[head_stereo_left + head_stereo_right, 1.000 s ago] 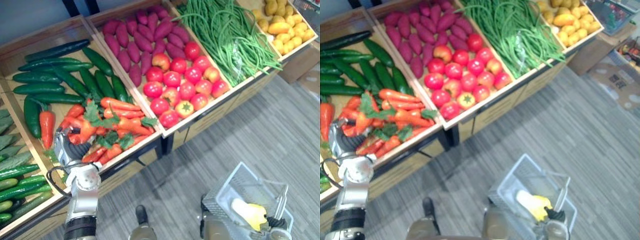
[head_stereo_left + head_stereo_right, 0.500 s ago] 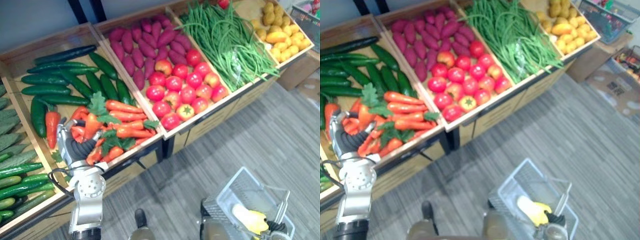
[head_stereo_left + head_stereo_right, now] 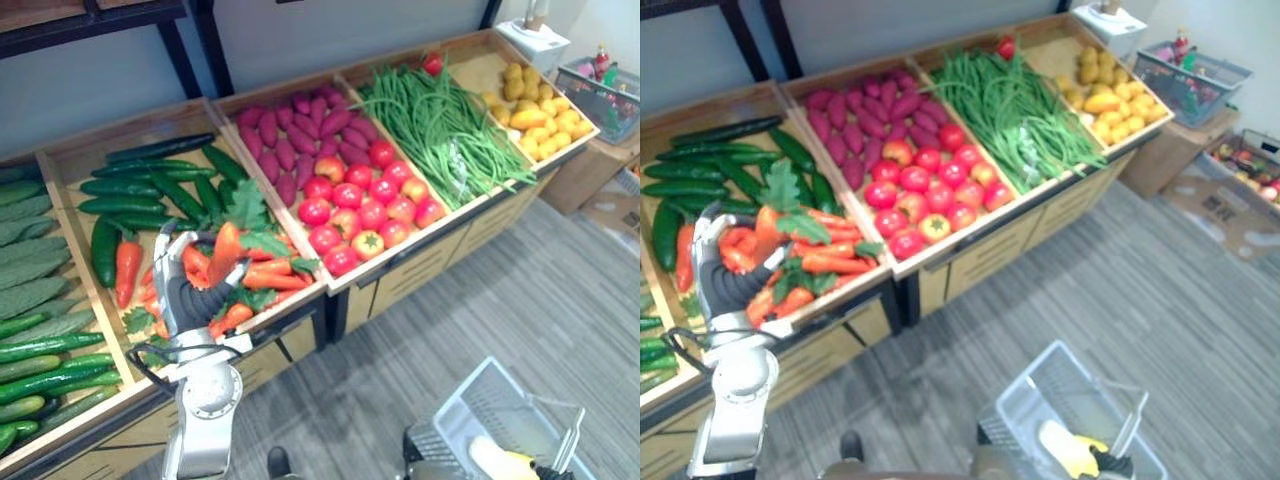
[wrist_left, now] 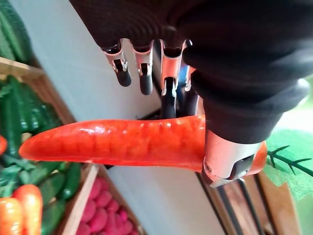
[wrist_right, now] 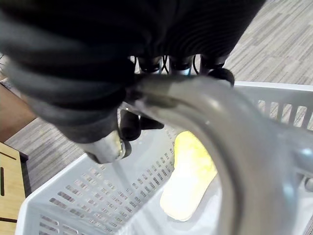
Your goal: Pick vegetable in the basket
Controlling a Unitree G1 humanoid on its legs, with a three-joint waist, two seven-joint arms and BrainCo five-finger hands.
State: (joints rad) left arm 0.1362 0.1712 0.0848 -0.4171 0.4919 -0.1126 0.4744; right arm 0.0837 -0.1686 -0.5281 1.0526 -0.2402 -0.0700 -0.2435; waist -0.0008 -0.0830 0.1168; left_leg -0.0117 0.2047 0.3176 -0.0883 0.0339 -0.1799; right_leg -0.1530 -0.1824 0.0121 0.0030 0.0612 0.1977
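Observation:
My left hand (image 3: 185, 292) is shut on an orange carrot (image 3: 226, 252) with green leaves, held just above the carrot pile (image 3: 262, 275) in the wooden bin. In the left wrist view the carrot (image 4: 122, 144) lies across the palm, pinned by the thumb (image 4: 226, 157). Low at the right, my right hand (image 5: 83, 83) is curled round the grey handle (image 5: 230, 127) of a white plastic basket (image 3: 1040, 410). A yellow vegetable (image 5: 191, 177) lies on the basket's bottom.
Along the wooden stand are bins of cucumbers (image 3: 140, 190), purple sweet potatoes (image 3: 300, 135), tomatoes (image 3: 365, 205), green beans (image 3: 450, 130) and yellow produce (image 3: 545, 110). A side basket (image 3: 600, 85) and cardboard boxes (image 3: 1230, 195) stand at the right. Grey floor (image 3: 520, 290) lies before the stand.
The camera has tilted upward. My left hand has risen from the carrot pile with one leafy carrot in its grasp. The right hand keeps hold of the basket handle.

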